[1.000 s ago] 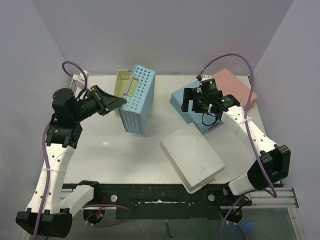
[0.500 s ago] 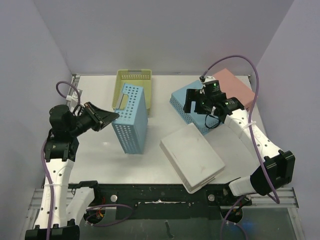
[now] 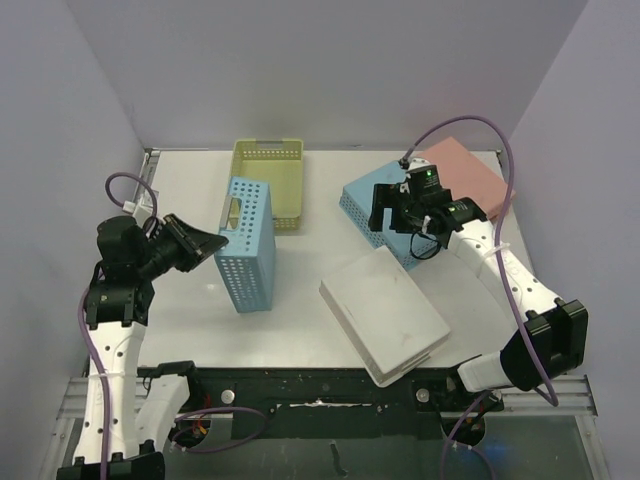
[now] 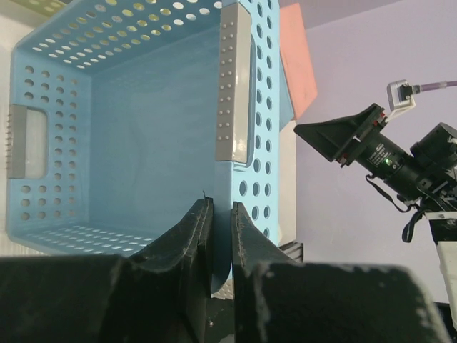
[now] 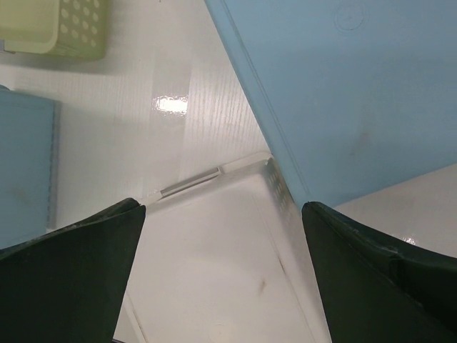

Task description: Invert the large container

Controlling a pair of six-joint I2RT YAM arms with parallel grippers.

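Left hand [image 3: 207, 243] is clamped shut on the rim of the large container [image 3: 245, 245], with the wall pinched between its fingers! The blue basket stands on its side on the bench [image 3: 190, 300], open mouth facing that hand. Just beyond it sits a yellow basket [image 3: 268, 165]. Right hand [image 3: 385, 205] hovers wide open over a blue bin, with a white container beside it.
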